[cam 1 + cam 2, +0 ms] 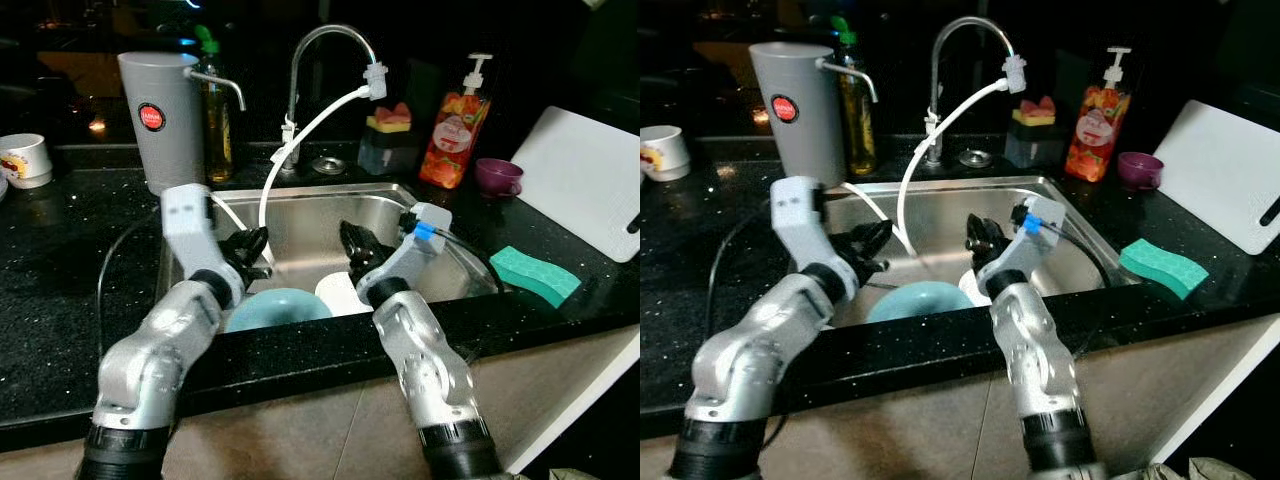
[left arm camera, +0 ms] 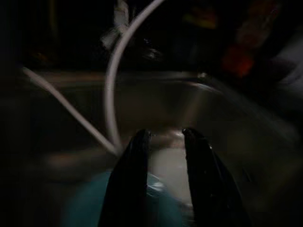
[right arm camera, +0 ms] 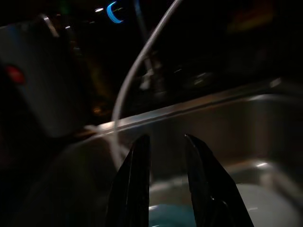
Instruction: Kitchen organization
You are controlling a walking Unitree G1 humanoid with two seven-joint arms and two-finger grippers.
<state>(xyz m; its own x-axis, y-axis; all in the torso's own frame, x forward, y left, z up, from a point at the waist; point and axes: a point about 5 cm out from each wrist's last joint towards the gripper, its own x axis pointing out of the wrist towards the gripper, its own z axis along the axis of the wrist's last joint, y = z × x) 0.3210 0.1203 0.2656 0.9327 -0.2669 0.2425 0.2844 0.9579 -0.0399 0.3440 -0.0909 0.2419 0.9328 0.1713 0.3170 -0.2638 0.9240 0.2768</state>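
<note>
1. Left gripper (image 1: 252, 250) hovers centre-frame over the sink (image 1: 300, 215), fingers narrowly parted, holding nothing.
2. Right gripper (image 1: 356, 248) beside it, likewise narrow and empty.
3. Blue bowl (image 1: 277, 308) and white plate (image 1: 340, 294) lie in the sink, lower centre.

A light blue bowl (image 1: 276, 308) lies in the stainless steel sink (image 1: 300, 225), at the front wall, near the 7 o'clock part of the basin. It seems to lie upside down, its rounded side up. A white plate (image 1: 338, 294) lies just beside it, at its 3 o'clock side. The counter edge hides the near part of both.
</note>
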